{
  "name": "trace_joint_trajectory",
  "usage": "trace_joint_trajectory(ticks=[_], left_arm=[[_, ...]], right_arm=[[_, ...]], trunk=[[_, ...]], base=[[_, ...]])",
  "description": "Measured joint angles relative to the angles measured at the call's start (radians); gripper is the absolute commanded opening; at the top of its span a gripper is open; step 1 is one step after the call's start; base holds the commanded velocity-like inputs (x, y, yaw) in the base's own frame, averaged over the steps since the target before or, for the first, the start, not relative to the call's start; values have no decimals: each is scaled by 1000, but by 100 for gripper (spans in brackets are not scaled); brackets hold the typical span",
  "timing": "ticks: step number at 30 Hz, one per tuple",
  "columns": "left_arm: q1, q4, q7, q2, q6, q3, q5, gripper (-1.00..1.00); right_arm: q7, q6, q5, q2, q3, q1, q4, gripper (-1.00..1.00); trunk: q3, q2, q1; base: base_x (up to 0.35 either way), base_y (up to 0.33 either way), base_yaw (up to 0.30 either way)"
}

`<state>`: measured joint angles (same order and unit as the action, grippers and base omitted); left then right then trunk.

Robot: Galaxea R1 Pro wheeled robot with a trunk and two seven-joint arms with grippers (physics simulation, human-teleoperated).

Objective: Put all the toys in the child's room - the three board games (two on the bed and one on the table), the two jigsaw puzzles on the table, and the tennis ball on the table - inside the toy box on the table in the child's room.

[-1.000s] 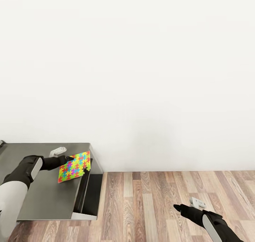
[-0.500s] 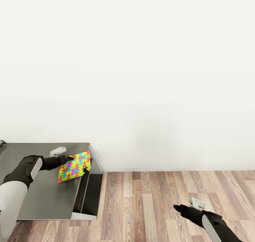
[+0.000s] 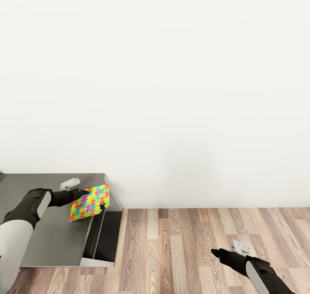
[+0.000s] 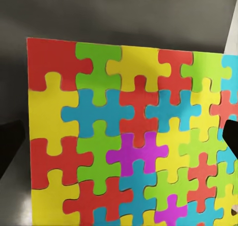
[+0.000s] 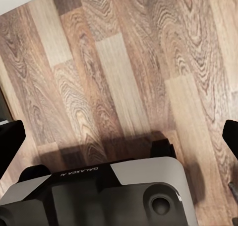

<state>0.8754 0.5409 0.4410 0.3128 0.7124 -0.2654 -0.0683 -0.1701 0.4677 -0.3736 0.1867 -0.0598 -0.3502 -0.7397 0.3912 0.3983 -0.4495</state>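
The left gripper (image 3: 86,195) was over a jigsaw puzzle (image 3: 90,202), its fingers spread wide open. The puzzle was resting on the dark-grey worktop (image 3: 51,238) and tilted, its far edge higher than the near one, hanging over the worktop's right-hand end close to the white wall (image 3: 172,78). It was a thin board of small interlocking pieces in yellow, red, green, blue and purple.

In the left wrist view the jigsaw puzzle (image 4: 129,136) took up most of the picture, its face turned toward the camera, with the grey worktop (image 4: 99,12) behind it and a black fingertip (image 4: 231,134) overlapping one edge.

The left arm (image 3: 26,212) reached across the worktop from the robot's left, black at the forearm and white nearer the body. A small light-grey part (image 3: 69,183) sat on top of the wrist.

The right gripper (image 3: 215,252) hung low over the wood-plank floor (image 3: 193,238), well apart from the worktop, carrying nothing. In the right wrist view two black fingertips (image 5: 10,141) stood far apart at opposite edges, so those fingers were spread wide, with bare floor planks (image 5: 119,77) between them and the robot's own grey base (image 5: 109,191) below.

The worktop's right end dropped to a dark side panel (image 3: 107,238) standing on the floor.
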Motion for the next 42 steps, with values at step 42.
trace_joint_trajectory(ticks=[42], left_arm=[[-17,63,802,292,171,-175,-14,100]], right_arm=[[-190,9,-15,0,-14,1,-14,100]], trunk=[[0,0,0]], base=[[0,-1,0]])
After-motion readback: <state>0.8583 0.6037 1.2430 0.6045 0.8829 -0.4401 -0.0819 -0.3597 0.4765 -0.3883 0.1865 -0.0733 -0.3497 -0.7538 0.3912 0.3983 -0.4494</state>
